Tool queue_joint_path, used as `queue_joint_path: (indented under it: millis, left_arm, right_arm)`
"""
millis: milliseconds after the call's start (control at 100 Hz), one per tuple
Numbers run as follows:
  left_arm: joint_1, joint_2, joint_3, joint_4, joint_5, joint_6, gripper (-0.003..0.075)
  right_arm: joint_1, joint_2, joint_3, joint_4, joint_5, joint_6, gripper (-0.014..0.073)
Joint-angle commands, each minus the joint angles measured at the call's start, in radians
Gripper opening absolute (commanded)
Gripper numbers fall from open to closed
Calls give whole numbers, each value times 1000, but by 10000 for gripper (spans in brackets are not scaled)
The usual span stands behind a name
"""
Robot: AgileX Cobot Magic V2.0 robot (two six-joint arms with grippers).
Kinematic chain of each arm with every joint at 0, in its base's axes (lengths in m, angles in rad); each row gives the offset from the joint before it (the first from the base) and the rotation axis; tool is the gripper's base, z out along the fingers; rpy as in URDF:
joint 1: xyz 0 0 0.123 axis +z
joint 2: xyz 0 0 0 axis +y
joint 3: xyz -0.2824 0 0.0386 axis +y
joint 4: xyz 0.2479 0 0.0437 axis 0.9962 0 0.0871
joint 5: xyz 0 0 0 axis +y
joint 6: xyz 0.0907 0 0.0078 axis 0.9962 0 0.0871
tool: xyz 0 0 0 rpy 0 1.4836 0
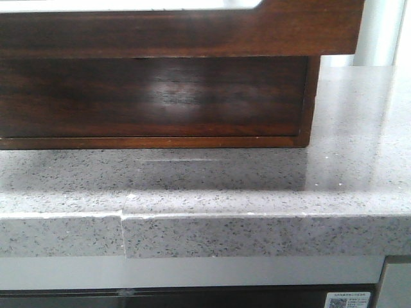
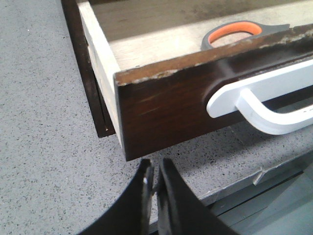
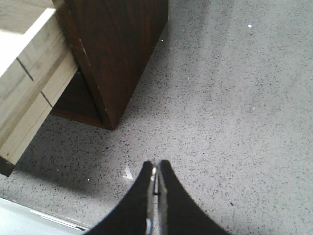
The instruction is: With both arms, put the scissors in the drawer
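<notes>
The drawer (image 1: 192, 29) of glossy dark wood is pulled out over the counter, in front of the cabinet. In the left wrist view its front (image 2: 166, 107) carries a white handle (image 2: 264, 98). The scissors (image 2: 230, 32), with an orange and grey handle loop, lie inside the drawer behind the front. The blades are hidden. My left gripper (image 2: 155, 169) is shut and empty, just below the drawer front's corner, over the counter. My right gripper (image 3: 155, 169) is shut and empty over the counter, near the cabinet's corner. Neither gripper shows in the front view.
The dark wooden cabinet (image 1: 154, 96) stands on the speckled grey counter (image 1: 257, 186), whose front edge (image 1: 257, 234) runs across near me. The drawer's pale wooden side (image 3: 29, 73) juts out beside the cabinet wall (image 3: 117, 49).
</notes>
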Motion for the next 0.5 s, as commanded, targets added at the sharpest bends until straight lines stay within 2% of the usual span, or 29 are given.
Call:
queue_joint_path:
  millis: [0, 120, 260, 390, 490]
  left_arm:
    - [-2, 5, -34, -40, -57, -10, -20]
    - [-14, -44, -14, -42, -65, -10, -20]
    - [13, -182, 42, 42, -98, -17, -20]
    - [21, -297, 139, 102, -264, -88, -20]
    - [21, -354, 248, 104, -410, -93, -20]
  right_arm:
    - [-8, -3, -24, 13, -71, -9, -69]
    - [-8, -3, -24, 13, -71, -9, -69]
    - [-8, -3, -24, 13, -71, -9, -69]
    - [-8, -3, -24, 13, -71, -9, -69]
    - [-8, -3, -24, 13, -71, -9, -69]
